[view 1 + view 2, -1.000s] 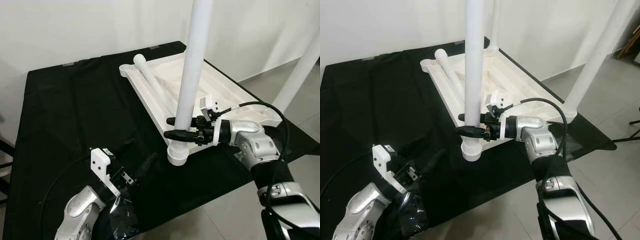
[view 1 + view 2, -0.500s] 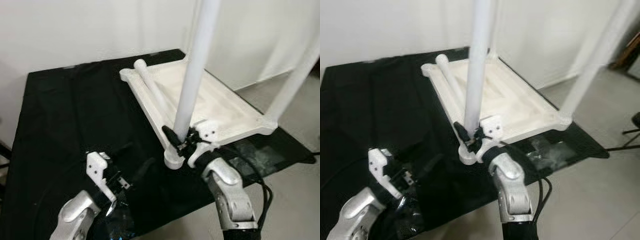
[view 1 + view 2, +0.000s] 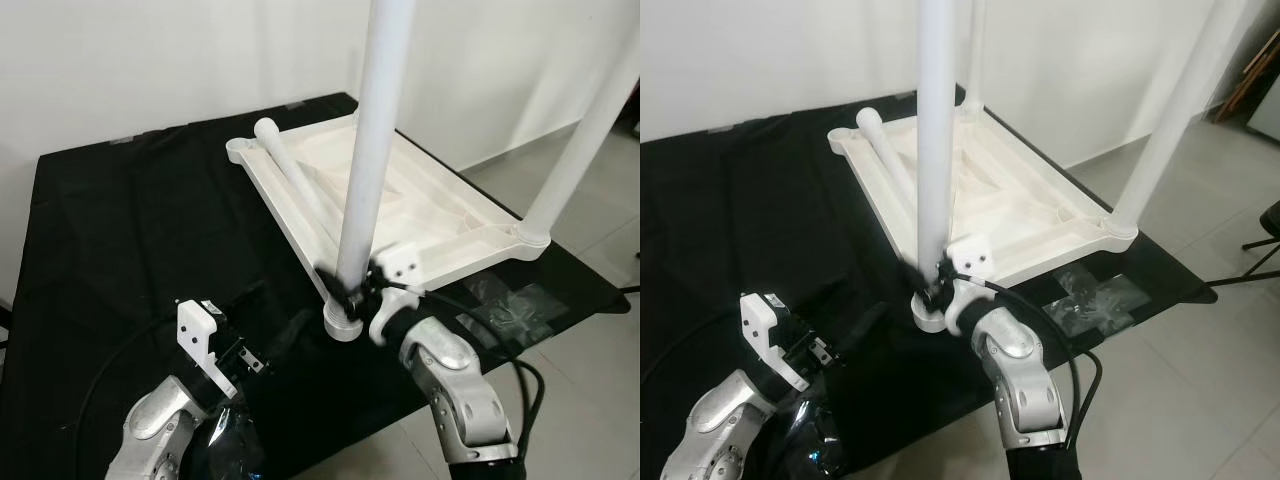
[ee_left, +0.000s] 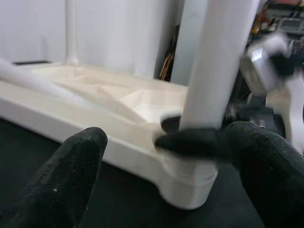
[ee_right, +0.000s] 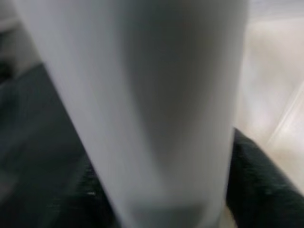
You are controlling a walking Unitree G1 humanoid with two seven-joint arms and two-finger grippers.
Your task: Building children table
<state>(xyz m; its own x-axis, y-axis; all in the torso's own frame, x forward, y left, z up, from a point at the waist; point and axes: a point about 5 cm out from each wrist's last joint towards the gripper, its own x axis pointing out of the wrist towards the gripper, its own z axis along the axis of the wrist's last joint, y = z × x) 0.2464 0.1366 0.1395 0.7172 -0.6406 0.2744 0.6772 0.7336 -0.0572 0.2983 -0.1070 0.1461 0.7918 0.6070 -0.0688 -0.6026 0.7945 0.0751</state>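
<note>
The white plastic children's tabletop (image 3: 420, 200) lies upside down on the black cloth-covered work surface (image 3: 120, 230); a white cylindrical table leg (image 3: 372, 140) stands upright in the corner socket of the tabletop nearest the robot; another upright white leg (image 3: 585, 130) rises from the corner to the right of it, and a further upright leg (image 3: 975, 55) stands at the far corner; a loose white leg (image 3: 292, 175) lies flat along the tabletop's left edge. The right gripper (image 3: 342, 285) is clamped around the near leg just above its socket, its black fingers (image 4: 190, 140) pressed against the tube. The left gripper (image 3: 285, 335) hovers low over the cloth just left of that socket, its fingers (image 4: 71, 166) spread apart and grasping nothing.
</note>
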